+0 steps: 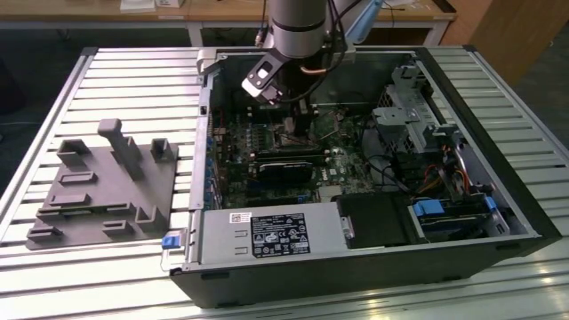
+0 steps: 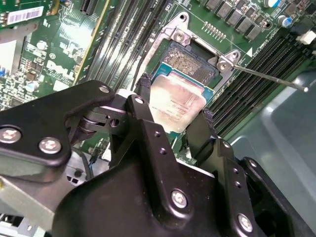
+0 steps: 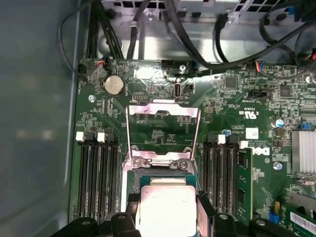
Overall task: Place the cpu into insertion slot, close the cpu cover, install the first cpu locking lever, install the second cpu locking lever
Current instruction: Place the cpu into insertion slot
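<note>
**Findings: risks (judgement)**
- Misalignment: the cpu [image 2: 178, 98] sits offset over the near side of the insertion slot [image 2: 190, 61], with part of the contact field uncovered beyond it. If lowered off-square or with corners mismatched, contacts could bend. Cause: approach not centred on the recess.
- Tilt: the chip appears to be held at two opposite edges only. Uneven release could drop one edge first, so it rides on the frame.
- Obstruction: the cpu cover [image 3: 129, 131] stands raised behind the slot, and a thin locking lever [image 2: 266, 76] is swung outward. Either could foul the hand if it drifts.
- Cannot tell whether the chip touches the slot or hangs just above it.

**Hand state**
- The hand [image 2: 175, 102] is pinching the cpu between two black fingers [image 2: 143, 86], one per side. In the exterior view it [image 1: 298, 127] is down inside the open pc case [image 1: 498, 180], which lies on the bench [image 1: 133, 73].

**Item condition**
- Cpu: flat, square, dull grey-brown metal top w/ faint marking and a green substrate edge. In the first wrist view it [image 3: 165, 210] looks pale under glare. No visible damage.
- Slot: dark recess w/ silvery frame, set in green board.
</note>
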Tool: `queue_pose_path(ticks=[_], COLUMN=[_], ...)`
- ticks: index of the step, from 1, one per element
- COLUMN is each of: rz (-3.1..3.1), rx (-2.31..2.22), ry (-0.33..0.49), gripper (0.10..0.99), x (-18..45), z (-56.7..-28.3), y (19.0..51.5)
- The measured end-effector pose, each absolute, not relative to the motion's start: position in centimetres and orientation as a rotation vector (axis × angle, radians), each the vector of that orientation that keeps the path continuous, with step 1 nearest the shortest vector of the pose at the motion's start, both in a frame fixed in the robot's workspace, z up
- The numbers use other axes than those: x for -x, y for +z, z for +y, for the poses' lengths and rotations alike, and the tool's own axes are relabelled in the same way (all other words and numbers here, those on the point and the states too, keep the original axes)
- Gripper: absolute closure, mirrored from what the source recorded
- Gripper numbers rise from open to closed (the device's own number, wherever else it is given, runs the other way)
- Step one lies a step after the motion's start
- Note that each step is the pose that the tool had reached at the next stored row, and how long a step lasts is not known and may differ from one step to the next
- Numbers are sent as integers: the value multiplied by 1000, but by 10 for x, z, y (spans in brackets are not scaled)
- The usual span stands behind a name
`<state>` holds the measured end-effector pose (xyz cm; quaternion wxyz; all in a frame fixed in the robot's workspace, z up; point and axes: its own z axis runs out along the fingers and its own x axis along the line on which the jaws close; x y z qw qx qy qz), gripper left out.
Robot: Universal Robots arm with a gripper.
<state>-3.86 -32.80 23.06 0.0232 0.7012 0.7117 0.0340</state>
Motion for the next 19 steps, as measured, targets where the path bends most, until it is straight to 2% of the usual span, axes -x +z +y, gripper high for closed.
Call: queue_pose_path(ticks=[19], rz=[2200], rx=[-2174], ry=[104], gripper=[549], x=[43], z=[-325], y=[206])
